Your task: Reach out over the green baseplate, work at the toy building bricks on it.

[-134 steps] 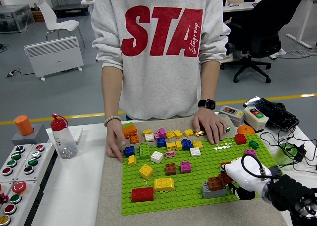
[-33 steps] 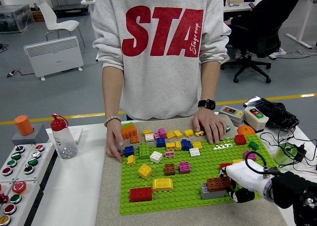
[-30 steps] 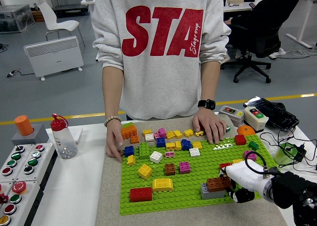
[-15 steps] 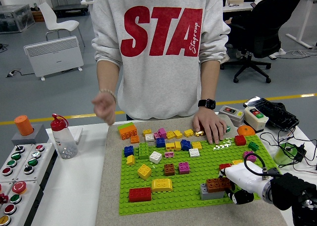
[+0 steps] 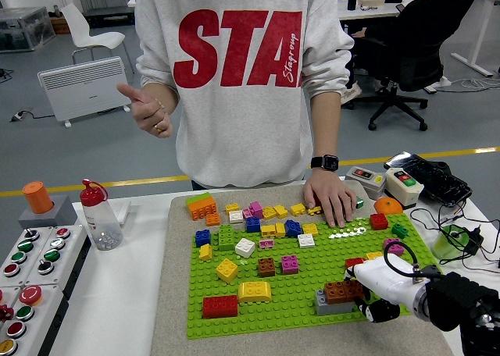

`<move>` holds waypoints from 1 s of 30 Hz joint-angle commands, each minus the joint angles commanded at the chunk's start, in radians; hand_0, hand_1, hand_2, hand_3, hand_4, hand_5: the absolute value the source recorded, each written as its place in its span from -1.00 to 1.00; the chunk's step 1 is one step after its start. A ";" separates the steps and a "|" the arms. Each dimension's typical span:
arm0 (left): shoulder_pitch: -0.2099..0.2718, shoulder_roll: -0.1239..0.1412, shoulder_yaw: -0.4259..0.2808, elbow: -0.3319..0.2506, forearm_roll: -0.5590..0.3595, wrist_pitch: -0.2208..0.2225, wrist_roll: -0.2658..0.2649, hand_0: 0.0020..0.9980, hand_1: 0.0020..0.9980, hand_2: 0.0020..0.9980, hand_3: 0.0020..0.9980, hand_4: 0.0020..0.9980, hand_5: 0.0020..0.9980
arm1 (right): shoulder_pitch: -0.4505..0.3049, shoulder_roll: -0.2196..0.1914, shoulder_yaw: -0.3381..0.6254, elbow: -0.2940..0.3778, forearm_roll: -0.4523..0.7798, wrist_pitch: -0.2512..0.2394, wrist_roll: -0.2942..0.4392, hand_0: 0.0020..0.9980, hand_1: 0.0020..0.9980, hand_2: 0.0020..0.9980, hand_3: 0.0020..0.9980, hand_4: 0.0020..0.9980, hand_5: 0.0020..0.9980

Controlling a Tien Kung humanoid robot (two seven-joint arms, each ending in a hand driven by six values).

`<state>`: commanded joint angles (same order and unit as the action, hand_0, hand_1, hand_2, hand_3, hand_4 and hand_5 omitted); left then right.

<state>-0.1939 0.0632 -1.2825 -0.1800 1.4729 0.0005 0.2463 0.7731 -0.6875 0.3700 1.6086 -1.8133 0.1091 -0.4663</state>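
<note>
You can read big red letters "STA" on the person's grey sweatshirt [image 5: 234, 59], top centre; the small script across the A reads "Stagroup".

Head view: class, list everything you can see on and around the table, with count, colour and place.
Baseplate: one, green, table centre, on a beige mat.
Toy bricks: many, mixed colours, mostly along the plate's far half.
Red brick: one, near-left of plate.
Brown bricks: two, on a grey brick, near-right.
Bottle: one, clear with red cap, left of mat.
Button panel: one, red and green buttons, near-left.
Button boxes: two, grey, far right.
Person's hands: one raised, one flat on the plate's far edge.
Right hand: black fingers at the brown bricks.
</note>
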 joint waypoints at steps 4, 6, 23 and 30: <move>-0.001 0.000 0.000 0.000 -0.001 0.000 0.000 0.30 0.38 0.34 0.13 -0.43 1.00 | 0.000 -0.002 0.007 0.003 -0.010 0.012 -0.001 -0.49 -0.24 0.10 0.32 0.22 -0.33; -0.002 0.000 0.000 0.000 -0.001 0.000 -0.001 0.30 0.38 0.34 0.13 -0.43 1.00 | 0.000 -0.002 0.010 0.004 -0.016 0.018 0.000 -0.49 -0.24 0.10 0.32 0.22 -0.33; -0.006 0.001 0.001 0.000 -0.002 0.000 -0.002 0.31 0.38 0.34 0.13 -0.43 1.00 | -0.001 -0.003 0.019 -0.004 -0.043 0.057 -0.011 -0.40 -0.09 0.52 0.73 0.49 -0.06; -0.007 0.001 0.000 0.000 -0.002 0.000 -0.002 0.31 0.38 0.34 0.13 -0.43 1.00 | -0.002 -0.004 0.024 -0.004 -0.051 0.052 -0.017 -0.39 -0.09 0.55 0.74 0.53 -0.03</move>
<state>-0.2011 0.0646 -1.2820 -0.1800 1.4712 0.0005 0.2447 0.7712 -0.6916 0.3939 1.6041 -1.8643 0.1610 -0.4835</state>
